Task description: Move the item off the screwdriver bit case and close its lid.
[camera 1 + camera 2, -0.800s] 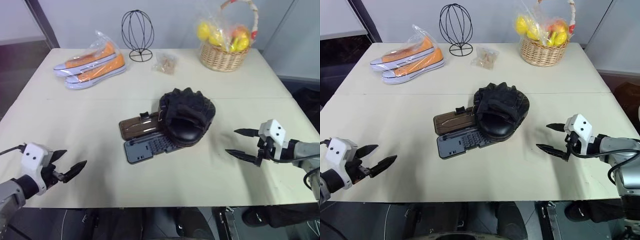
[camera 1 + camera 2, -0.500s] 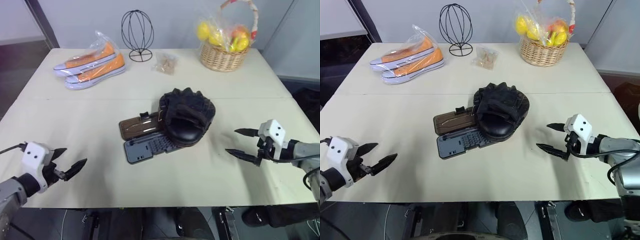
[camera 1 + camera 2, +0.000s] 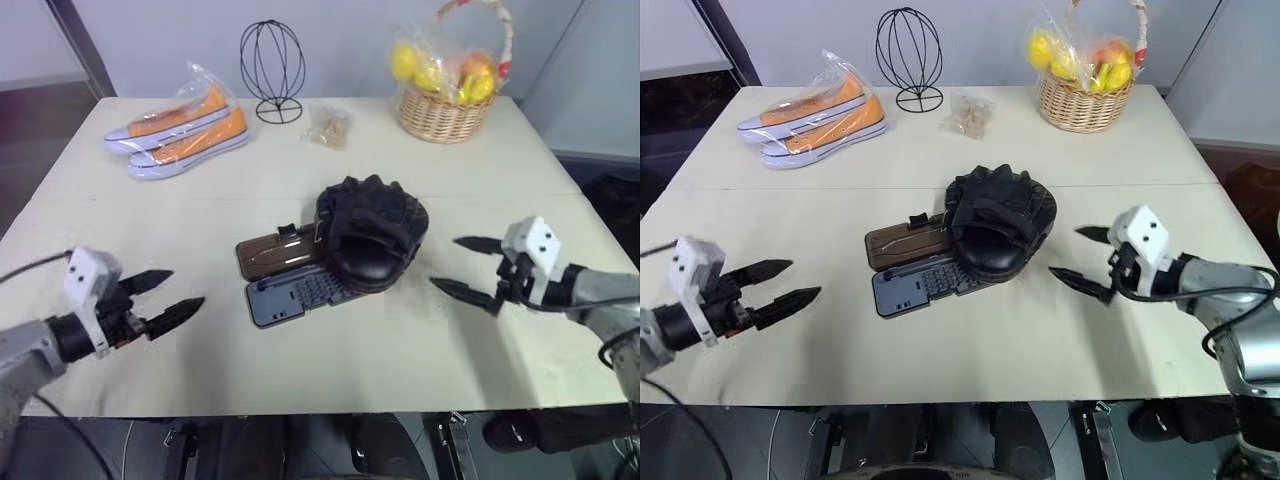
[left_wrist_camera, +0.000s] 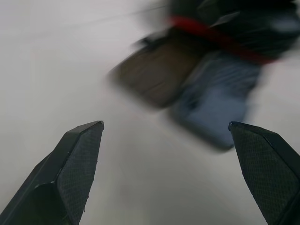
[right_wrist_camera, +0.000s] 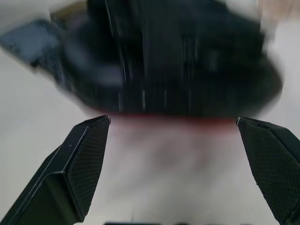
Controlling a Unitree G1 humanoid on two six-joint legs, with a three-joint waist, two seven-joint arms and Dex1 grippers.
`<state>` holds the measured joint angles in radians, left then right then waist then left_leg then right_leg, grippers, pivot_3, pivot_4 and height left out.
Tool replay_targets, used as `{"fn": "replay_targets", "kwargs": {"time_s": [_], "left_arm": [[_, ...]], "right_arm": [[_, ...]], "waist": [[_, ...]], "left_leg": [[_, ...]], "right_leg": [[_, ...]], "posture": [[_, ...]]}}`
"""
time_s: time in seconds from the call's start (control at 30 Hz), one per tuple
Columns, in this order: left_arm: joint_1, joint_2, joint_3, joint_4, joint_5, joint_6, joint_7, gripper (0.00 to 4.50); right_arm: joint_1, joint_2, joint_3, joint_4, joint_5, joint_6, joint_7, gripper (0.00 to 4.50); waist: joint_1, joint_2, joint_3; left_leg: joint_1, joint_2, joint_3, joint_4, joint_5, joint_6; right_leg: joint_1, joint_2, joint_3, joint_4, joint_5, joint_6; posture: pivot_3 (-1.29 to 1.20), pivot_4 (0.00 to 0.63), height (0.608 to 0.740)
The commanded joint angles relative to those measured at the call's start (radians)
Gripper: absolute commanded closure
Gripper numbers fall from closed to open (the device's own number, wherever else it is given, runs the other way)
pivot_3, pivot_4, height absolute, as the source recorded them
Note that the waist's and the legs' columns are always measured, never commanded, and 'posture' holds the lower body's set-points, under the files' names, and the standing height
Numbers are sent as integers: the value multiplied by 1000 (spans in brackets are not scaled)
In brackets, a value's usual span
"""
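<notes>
A bulky black padded mitt, the item (image 3: 372, 230), lies on the right part of the open screwdriver bit case (image 3: 290, 295) in the middle of the table. The case's dark grey half faces the front edge. Its smoky brown lid (image 3: 275, 252) lies flat open behind it, partly under the mitt. My left gripper (image 3: 165, 295) hovers open to the left of the case, pointing toward it. To the right of the mitt, my right gripper (image 3: 462, 268) is open and aimed at it, a short way off. Nothing is between either pair of fingers.
At the back of the cream table (image 3: 180, 200) are bagged orange shoes (image 3: 180, 125), a black wire head stand (image 3: 272, 70), a small bag of snacks (image 3: 328, 125) and a fruit basket (image 3: 447, 85). The table's front edge runs well in front of both grippers.
Both grippers have moved inward toward the case and mitt, the left one from the front left corner, the right one from the right. The case and mitt have not moved.
</notes>
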<state>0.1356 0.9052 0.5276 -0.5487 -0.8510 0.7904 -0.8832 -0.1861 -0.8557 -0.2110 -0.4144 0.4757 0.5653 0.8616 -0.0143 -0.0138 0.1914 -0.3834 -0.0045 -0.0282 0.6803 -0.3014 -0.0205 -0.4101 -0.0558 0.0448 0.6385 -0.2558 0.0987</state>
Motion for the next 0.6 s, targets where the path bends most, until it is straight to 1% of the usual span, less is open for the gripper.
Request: {"fn": "replay_targets", "kwargs": {"time_s": [0.03,0.13,0.27,0.33,0.47,0.53,0.6], "left_arm": [[-67,93,-80,-44,-40,15,-102,30],[-163,139,-141,-30,-73,23,-146,30],[-280,157,-201,23,-78,35,-170,30],[-330,155,-232,56,-57,26,-172,30],[-377,144,-256,83,-49,26,-165,30],[-382,139,-263,84,-47,25,-160,30],[-381,135,-269,83,-43,22,-155,0]], "right_arm": [[-95,57,77,-126,-17,111,-153,0],[-159,87,191,-169,-109,134,-235,0],[-218,131,330,-142,-227,117,-299,0],[-238,134,404,-99,-345,77,-349,0],[-253,126,459,-17,-508,17,-428,0],[-252,135,458,7,-542,-14,-441,0],[-239,155,448,10,-537,-31,-433,525]], "waist": [[-2,0,0],[-1,0,0],[1,0,0],[0,0,0],[-2,-1,0],[0,-1,0],[1,-1,0]], "left_leg": [[0,0,0,0,0,0],[-2,0,0,0,0,0],[-5,0,0,0,0,0],[-6,0,0,0,0,0],[-7,0,1,0,0,0],[-6,0,1,1,0,0],[-6,0,0,1,0,0]], "right_leg": [[0,0,0,0,0,0],[-2,3,0,0,0,0],[-5,3,0,0,0,0],[-5,4,0,0,1,1],[-7,4,0,1,1,2],[-7,4,1,1,1,2],[-7,4,1,1,1,2]], "posture": [[0,150,740],[0,150,740],[0,150,740],[0,150,740],[0,150,740],[0,150,740],[0,150,740]]}}
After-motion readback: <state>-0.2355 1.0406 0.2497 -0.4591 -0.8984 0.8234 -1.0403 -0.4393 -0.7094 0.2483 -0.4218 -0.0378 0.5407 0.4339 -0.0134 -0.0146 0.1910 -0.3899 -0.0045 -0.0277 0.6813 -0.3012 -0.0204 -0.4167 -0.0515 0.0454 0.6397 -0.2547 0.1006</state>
